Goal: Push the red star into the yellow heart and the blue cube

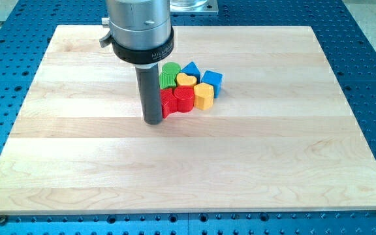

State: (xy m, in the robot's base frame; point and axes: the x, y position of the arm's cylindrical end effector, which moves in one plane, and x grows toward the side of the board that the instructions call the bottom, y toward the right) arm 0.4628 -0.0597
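Well, from where I stand the job looks all but finished. Going from the view's left across the bench [77, 163], the first thing met is the dark rod, with my tip [153, 122] planted on the wood and pressed against the nine o'clock side of the red star [168, 103]; part of that block is hidden behind the rod, so its star shape can only partly be made out. There are no jaws on this arm to open or close, only the rod, so nothing is gripped and the work is all pushing. At about twelve o'clock from the red star sits a green block [170, 74] with ribbed sides. Just at the star's three o'clock a second red block [184, 99] is jammed in, touching it, and above that one lies the yellow heart [186, 79], so close to the star's upper right that I judge them to be touching, or very nearly so. A blue triangular block [190, 68] sits at the top of the cluster, another yellow block [203, 95] follows to the right, and the blue cube [212, 80] closes the group at the far right. The star does not reach the cube itself; other blocks lie between, so at most a short further nudge toward two o'clock seems left.
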